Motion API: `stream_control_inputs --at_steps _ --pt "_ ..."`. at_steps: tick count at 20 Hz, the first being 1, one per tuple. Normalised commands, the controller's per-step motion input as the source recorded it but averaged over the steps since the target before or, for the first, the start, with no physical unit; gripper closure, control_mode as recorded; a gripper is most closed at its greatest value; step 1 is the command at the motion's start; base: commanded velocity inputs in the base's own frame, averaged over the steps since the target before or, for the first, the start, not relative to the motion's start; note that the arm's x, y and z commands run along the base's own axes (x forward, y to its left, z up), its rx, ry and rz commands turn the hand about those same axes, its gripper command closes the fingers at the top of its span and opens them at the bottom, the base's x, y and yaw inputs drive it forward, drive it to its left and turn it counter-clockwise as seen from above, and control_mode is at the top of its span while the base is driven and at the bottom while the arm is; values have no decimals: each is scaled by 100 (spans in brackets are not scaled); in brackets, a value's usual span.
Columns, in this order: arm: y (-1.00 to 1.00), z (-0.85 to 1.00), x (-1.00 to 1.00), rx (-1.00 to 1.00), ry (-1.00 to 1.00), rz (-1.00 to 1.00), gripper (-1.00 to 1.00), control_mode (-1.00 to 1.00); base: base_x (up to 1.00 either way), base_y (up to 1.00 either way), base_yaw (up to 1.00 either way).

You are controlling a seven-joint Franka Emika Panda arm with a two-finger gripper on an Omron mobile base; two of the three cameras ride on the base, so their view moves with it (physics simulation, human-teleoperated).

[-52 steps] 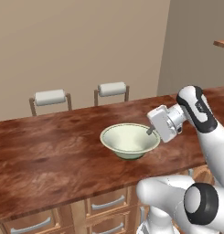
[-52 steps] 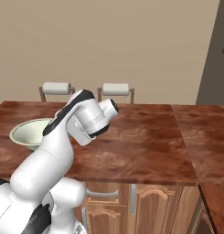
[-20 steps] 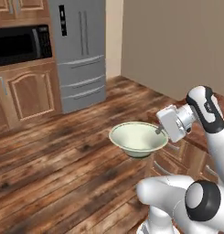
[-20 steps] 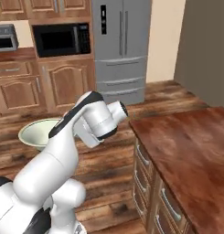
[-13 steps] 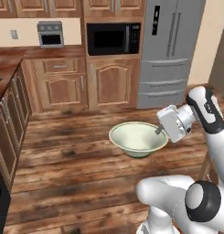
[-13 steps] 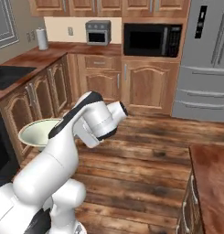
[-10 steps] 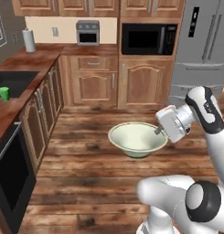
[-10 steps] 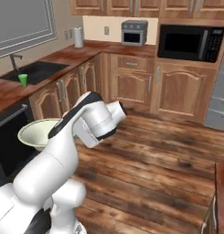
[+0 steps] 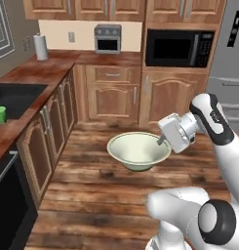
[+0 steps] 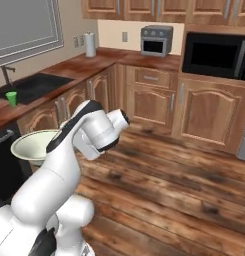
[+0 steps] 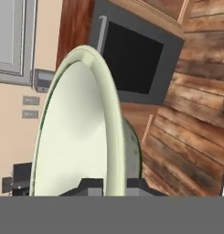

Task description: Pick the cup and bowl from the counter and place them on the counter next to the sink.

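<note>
Two-finger gripper [image 9: 161,142] pinches the rim of the wide pale cream bowl [image 9: 138,151], carried level above wooden floor; keep it level until beside the black sink [image 9: 13,97]; small green cup [image 9: 0,114] already stands there

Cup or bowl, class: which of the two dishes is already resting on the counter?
The small green cup, standing on the counter beside the sink; the cream bowl is carried in the hand.

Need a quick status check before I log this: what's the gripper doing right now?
Gripper: shut on the bowl, pinching its rim and carrying it above the floor.
</note>
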Motion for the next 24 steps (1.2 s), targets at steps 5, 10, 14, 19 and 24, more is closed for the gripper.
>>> stream_control_inputs --at_steps 5,10,14,19,24 --pt "0 0 0 0 0 0 100 100 100 -43 12" --pt "0 0 0 0 0 0 100 100 100 -40 14" --pt "0 0 0 0 0 0 100 100 100 -33 20" --pt "0 0 0 0 0 0 100 100 100 -27 37" --pt "0 0 0 0 0 0 100 100 100 -27 48"
